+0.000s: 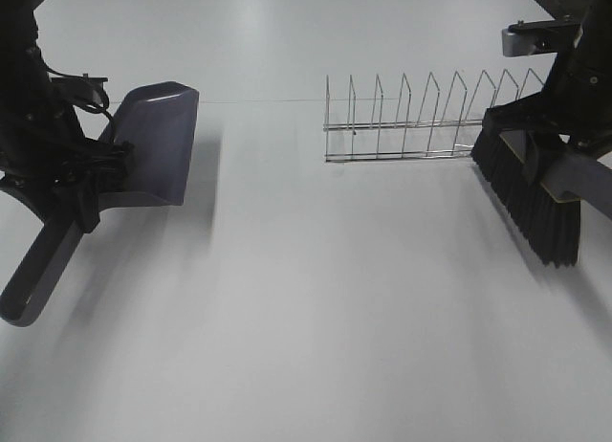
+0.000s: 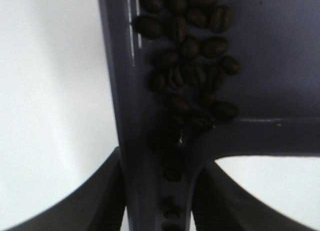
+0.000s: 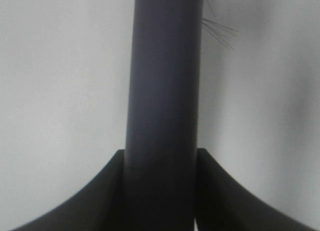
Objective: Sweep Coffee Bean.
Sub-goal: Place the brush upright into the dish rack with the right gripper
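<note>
Auditor: Handle of the dustpan (image 2: 280, 41), closest to the left wrist lens. Status?

Me: Item one. My left gripper (image 2: 157, 196) is clenched on that handle, one finger on either side. From the high camera, the dustpan is held at the left of the worktop (image 1: 316, 318), with its handle trailing toward the near edge.

Auditor: Location of the coffee beans (image 2: 192, 61)?

Me: Item two. All beans sighted lie inside the dustpan, bunched against one side wall. A few are strung down the groove of the handle toward my fingers.

Auditor: Right side?

Me: Item three. My right gripper (image 3: 161, 191) is clamped around the handle of the brush (image 1: 531, 198), which fills the gap between its fingers. The black bristles point down at the far right of the worktop. Whether they touch it, I cannot tell.

Auditor: Other items?

Me: Item four. A wire rack (image 1: 411, 121) stands on the far half of the worktop, between the two tools. Its right end is just beside the brush head, and it is well apart from the dustpan.
</note>
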